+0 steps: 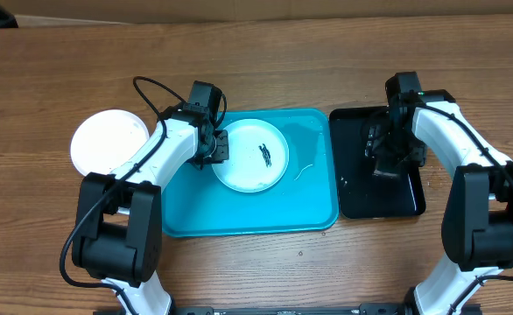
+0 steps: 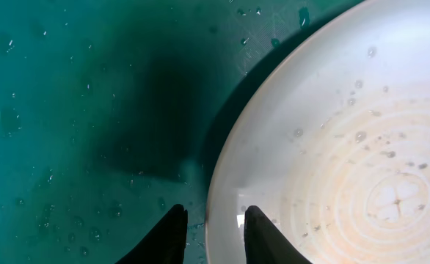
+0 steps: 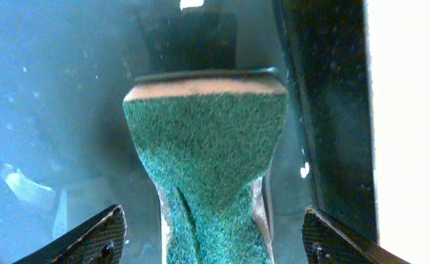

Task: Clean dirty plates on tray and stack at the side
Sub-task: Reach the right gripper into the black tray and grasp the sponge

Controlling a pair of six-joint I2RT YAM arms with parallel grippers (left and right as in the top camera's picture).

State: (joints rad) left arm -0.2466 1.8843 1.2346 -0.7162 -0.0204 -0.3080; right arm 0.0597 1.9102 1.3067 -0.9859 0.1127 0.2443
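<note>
Plate: white plate (image 1: 251, 156) with a black smear lies in the turquoise tray (image 1: 239, 214), mid-counter, toward the far edge.
Left gripper (image 2: 211, 235): closed on the plate's left rim, one finger each side.
Right gripper (image 3: 211, 235): pinching a green sponge (image 3: 204, 158) over the black tray (image 1: 361, 188), right of the plate.
Stack: clean white plate (image 1: 108, 140) near the left edge.

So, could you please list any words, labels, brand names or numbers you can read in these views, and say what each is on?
None: no readable text in any view.
The black marks on the white plate in the turquoise tray are a smear, not writing.
The faint four-lobed emblem moulded in the plate's centre carries no letters.
The green scouring sponge has no label.
</note>
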